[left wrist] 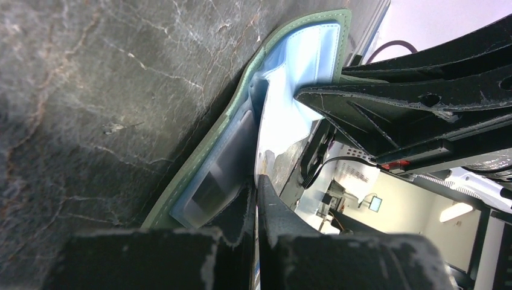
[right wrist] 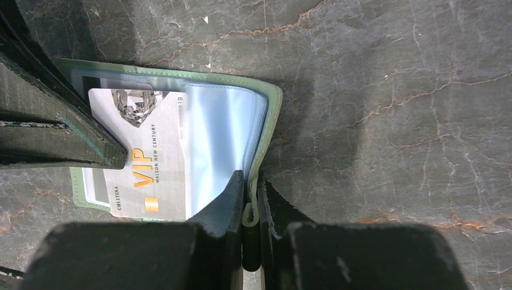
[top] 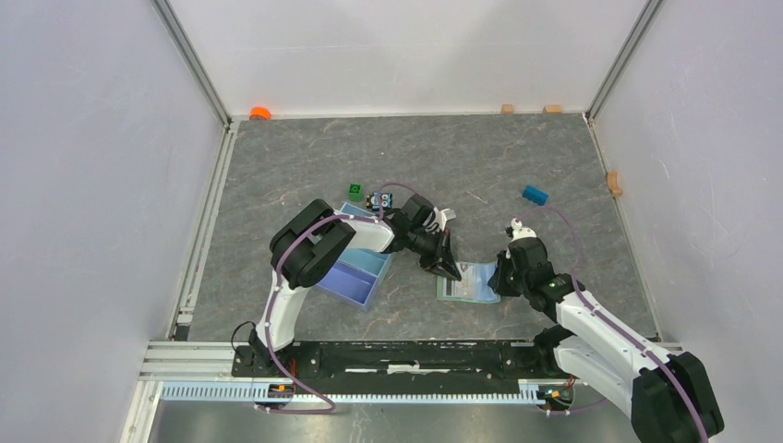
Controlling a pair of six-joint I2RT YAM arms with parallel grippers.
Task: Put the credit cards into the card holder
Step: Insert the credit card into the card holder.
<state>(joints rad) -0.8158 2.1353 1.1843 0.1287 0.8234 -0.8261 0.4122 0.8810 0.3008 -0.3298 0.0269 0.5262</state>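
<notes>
Together, both arms work a credit card [right wrist: 142,151] into the open card holder [top: 468,281], lower centre of the overhead view.
The right gripper [right wrist: 250,208] pinches the holder's edge, seemingly to anchor it, while the left gripper [left wrist: 256,205] is clamped on the card, edge-on. The slot it is entering is in view, and no other cards can be made out.

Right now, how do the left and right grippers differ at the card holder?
The left gripper is shut on a credit card; the right gripper is shut on the green edge of the card holder. From above, the left gripper meets the holder from its left, the right gripper from its right. Both are closed at the holder.
</notes>
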